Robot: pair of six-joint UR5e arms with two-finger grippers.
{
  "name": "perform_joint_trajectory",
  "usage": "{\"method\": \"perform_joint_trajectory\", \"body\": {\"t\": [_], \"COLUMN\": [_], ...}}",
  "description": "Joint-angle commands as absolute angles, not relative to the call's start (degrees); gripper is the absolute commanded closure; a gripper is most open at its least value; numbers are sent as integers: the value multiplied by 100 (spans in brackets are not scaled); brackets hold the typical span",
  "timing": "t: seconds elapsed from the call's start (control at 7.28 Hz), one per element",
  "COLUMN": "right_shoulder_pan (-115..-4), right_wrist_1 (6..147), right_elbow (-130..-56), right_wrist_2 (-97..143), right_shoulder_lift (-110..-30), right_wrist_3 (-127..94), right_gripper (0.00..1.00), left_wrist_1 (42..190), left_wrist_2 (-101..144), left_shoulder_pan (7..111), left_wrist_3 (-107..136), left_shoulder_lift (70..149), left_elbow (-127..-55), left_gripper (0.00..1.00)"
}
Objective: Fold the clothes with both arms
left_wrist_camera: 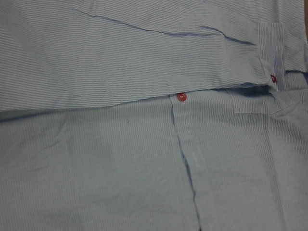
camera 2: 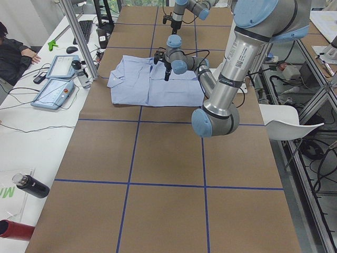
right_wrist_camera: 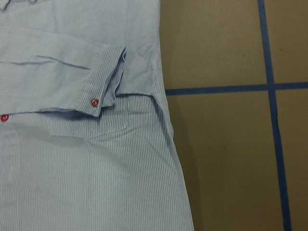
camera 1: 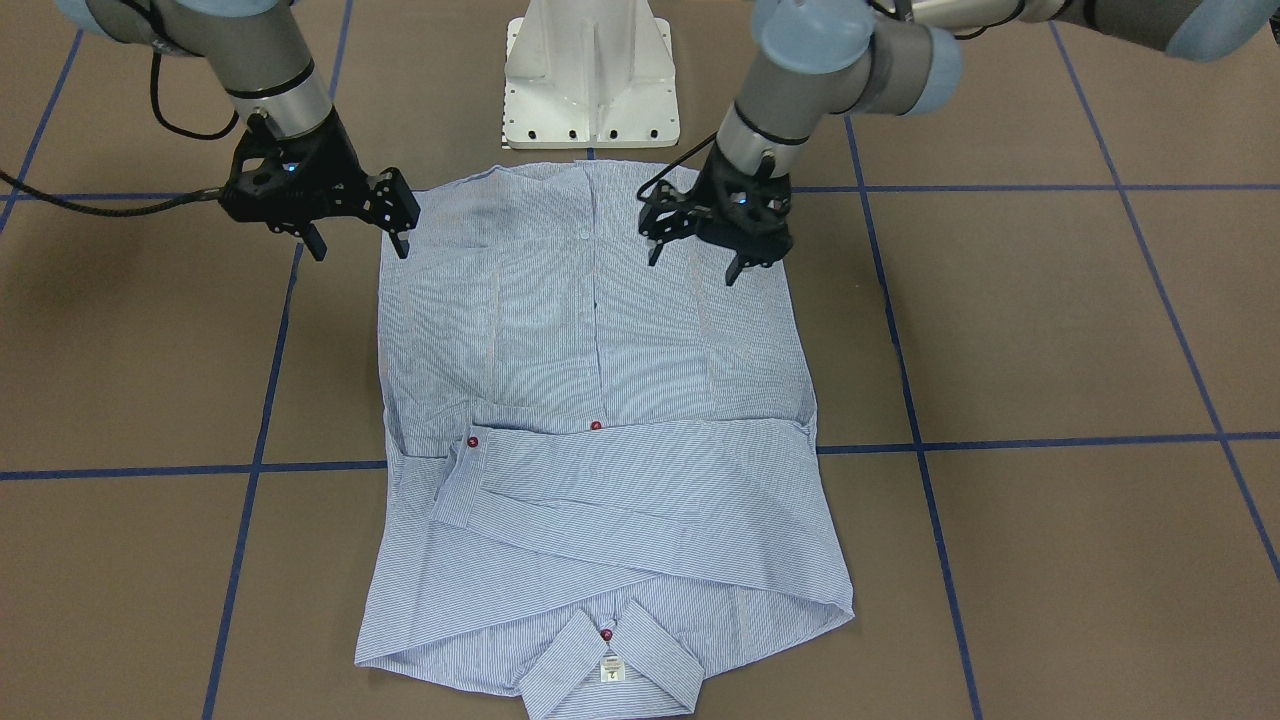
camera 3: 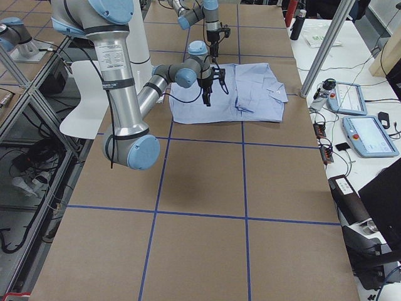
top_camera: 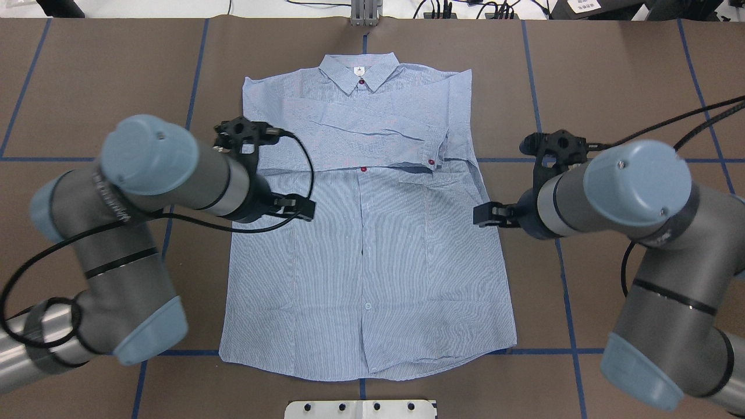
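Observation:
The light blue striped shirt (top_camera: pixel 372 262) lies flat and front up on the brown table, collar (top_camera: pixel 361 73) away from the robot, hem near the base. Both sleeves are folded across the chest, one cuff with a red button (top_camera: pixel 431 162). It also shows in the front view (camera 1: pixel 600 340). My left gripper (camera 1: pixel 693 265) hovers open and empty over the shirt's side on my left (top_camera: pixel 279 171). My right gripper (camera 1: pixel 360 245) hovers open and empty at the opposite side edge (top_camera: pixel 506 177). The wrist views show shirt and table, no fingers.
The white pedestal base (camera 1: pixel 590 80) stands just behind the hem. Blue tape lines (camera 1: pixel 1000 440) cross the brown table. A side bench with control tablets (camera 2: pixel 58 79) and a metal post (camera 2: pixel 79 42) runs beyond the collar side; a person (camera 2: pixel 10 52) sits there.

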State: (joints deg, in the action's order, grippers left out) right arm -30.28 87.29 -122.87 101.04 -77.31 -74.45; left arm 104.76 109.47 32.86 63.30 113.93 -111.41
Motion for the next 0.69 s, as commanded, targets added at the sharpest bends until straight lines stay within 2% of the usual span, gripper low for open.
{"method": "perform_joint_trajectory", "body": {"t": [0.0, 0.27, 0.55], "right_shoulder_pan": [-2008, -1741, -1740], "right_wrist_1": [8292, 7831, 7831], "right_elbow": [-12647, -12796, -12806], "right_wrist_2": [9276, 9079, 9079], "right_shoulder_lift": [-8381, -8832, -8833], "right_wrist_3": [-8276, -8446, -8446], "right_gripper": [1, 1, 1], "left_wrist_1": [11192, 12222, 12226], "left_wrist_2": [10847, 10084, 9538], "left_shoulder_pan": [3252, 2640, 1901], "left_wrist_3": [6345, 7072, 7750], "left_shoulder_lift": [9885, 9029, 8956], "left_elbow": [-12030, -12015, -11919], "left_gripper": [0, 0, 0]}}
